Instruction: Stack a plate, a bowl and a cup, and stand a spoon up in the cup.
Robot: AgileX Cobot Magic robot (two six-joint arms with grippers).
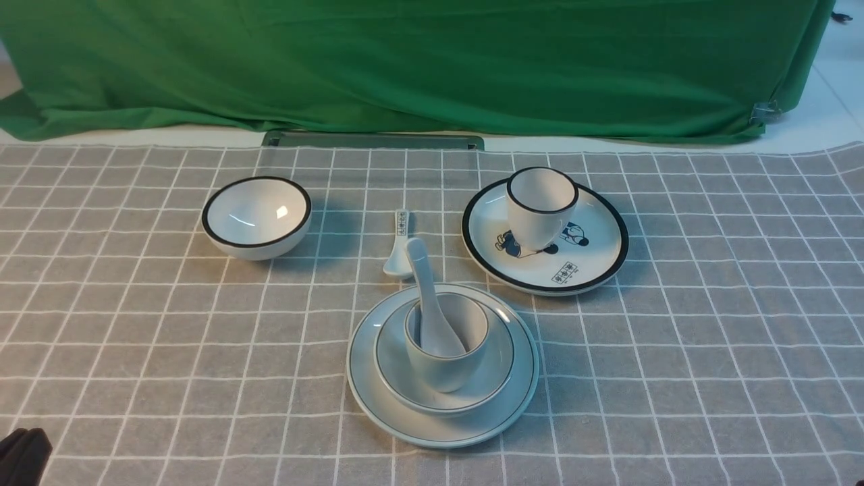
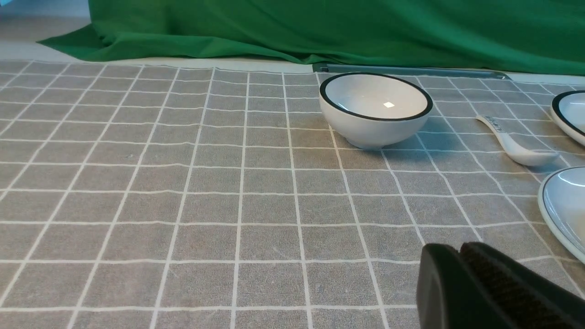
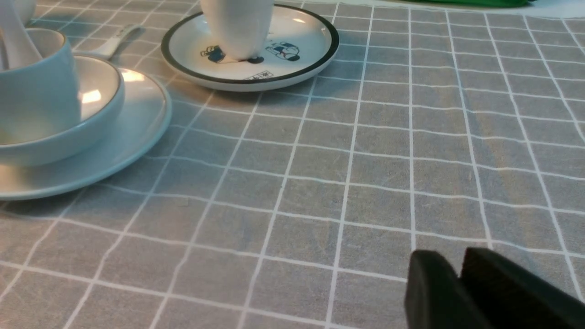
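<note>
You've got a black-rimmed bowl [image 1: 256, 217] far left on the checked cloth [image 1: 709, 324], a marked small spoon [image 1: 398, 246] at centre, and a black-rimmed cup [image 1: 540, 206] standing on the cartoon plate [image 1: 594, 260] to the right. Green drape [image 1: 432, 61] hangs behind.

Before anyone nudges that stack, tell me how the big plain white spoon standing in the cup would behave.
The large glossy white ceramic spoon only leans on the rim of the plain off-white cup, so a bump would probably swing or tip it out. Its glaze looks slippery. Being ceramic, it would likely chip if dropped.
</note>
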